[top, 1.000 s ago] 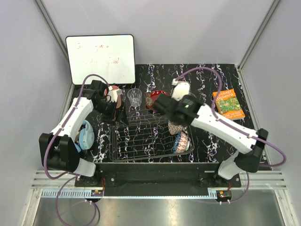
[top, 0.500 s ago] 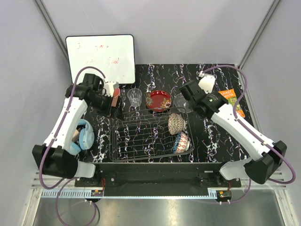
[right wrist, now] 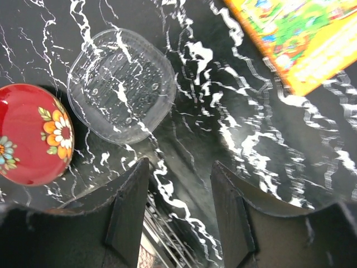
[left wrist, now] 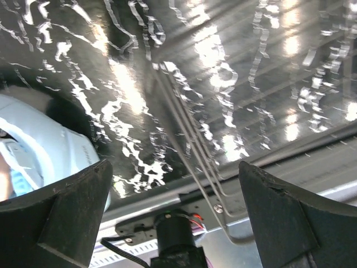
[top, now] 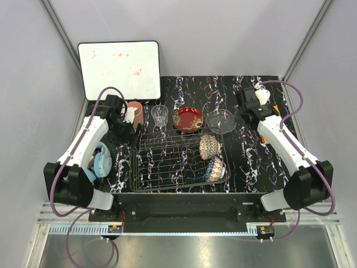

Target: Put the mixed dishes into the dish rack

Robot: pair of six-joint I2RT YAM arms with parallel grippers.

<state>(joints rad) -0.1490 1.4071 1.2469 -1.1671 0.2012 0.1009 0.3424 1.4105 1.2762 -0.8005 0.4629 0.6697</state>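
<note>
The dish rack (top: 173,162) stands in the middle of the mat, with the beige speckled bowl (top: 208,146) and the blue patterned bowl (top: 215,168) at its right end. Behind it stand the salmon-pink cup (top: 135,110), the clear tumbler (top: 160,115), the red plate (top: 188,119) and the clear glass bowl (top: 221,120). My left gripper (top: 126,132) hangs open and empty beside the rack's back left corner (left wrist: 189,145), just in front of the cup. My right gripper (top: 245,109) is open and empty, right of the glass bowl (right wrist: 120,84) and the red plate (right wrist: 30,134).
Light-blue headphones (top: 102,159) lie left of the rack, under my left arm. A white board (top: 119,68) leans at the back left. The orange book (right wrist: 295,39) lies at the right, behind my right arm. Walls close in both sides.
My right arm has swung from over the rack's back edge out to the back right, past the glass bowl. My left gripper has shifted a little to the left.
</note>
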